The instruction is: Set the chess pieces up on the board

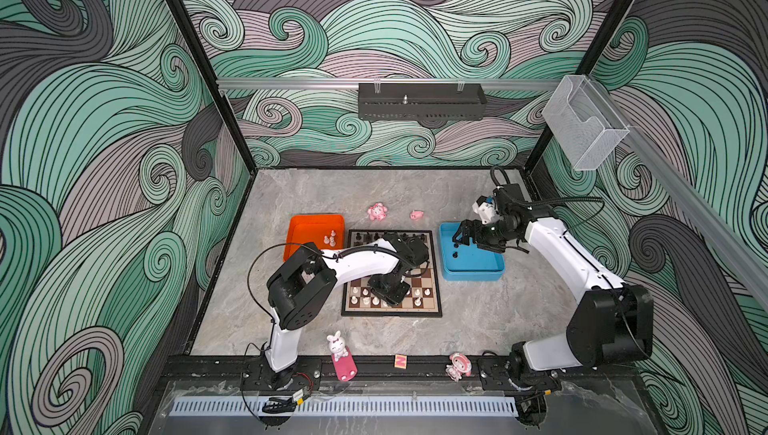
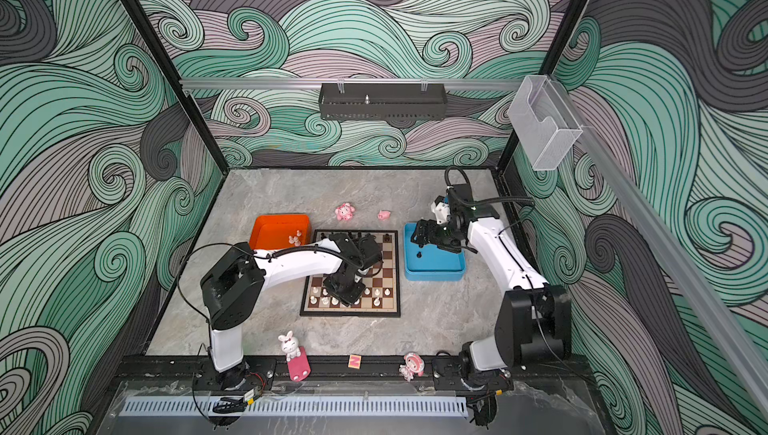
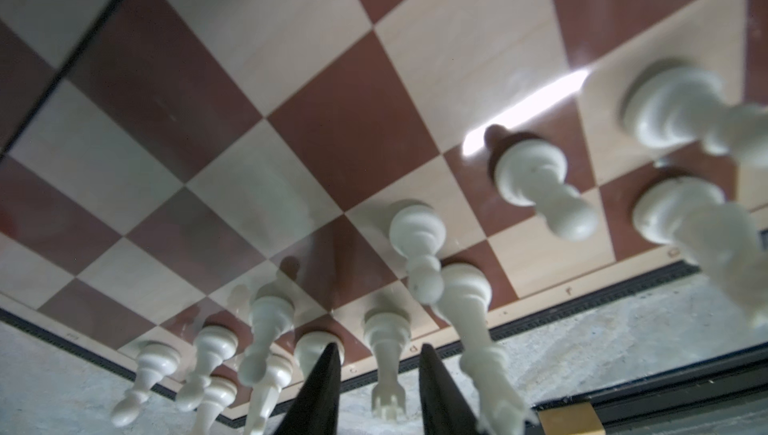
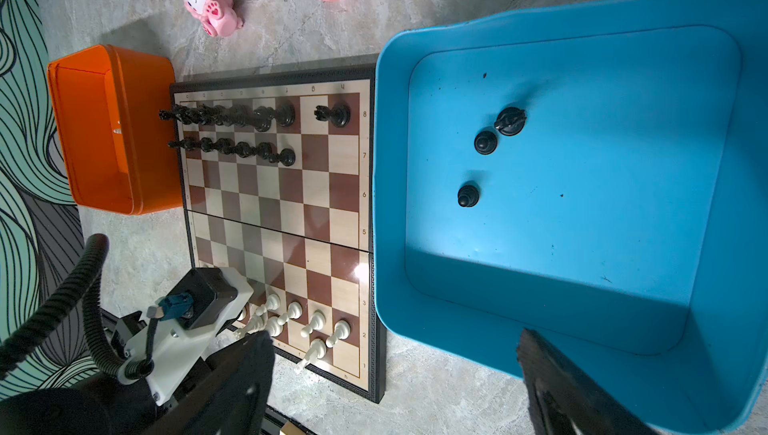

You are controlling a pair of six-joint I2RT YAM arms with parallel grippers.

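we see the board (image 4: 316, 204) mid-table between an orange tray (image 4: 95, 129) and a blue tray (image 4: 540, 295). the left gripper (image 3: 379, 346) sits low over the board's near rows, jaws partly open either side of a white piece (image 3: 386, 329), not touching it. the right gripper (image 4: 395, 335) hovers over the blue tray, jaws wide and empty; three black pieces (image 4: 485, 142) stand inside.

The board (image 4: 316, 204), brown and cream squares in a black frame, lies flat on the table (image 1: 478, 320). Along its far edge the black pieces (image 4: 232, 117) stand in two rows, with gaps toward the right corner; the white pieces (image 4: 316, 322) stand along its near edge. Three further black pieces (image 4: 485, 142) stand in the blue tray (image 1: 473, 275), and further white pieces (image 1: 329, 239) in the orange tray (image 1: 316, 217)
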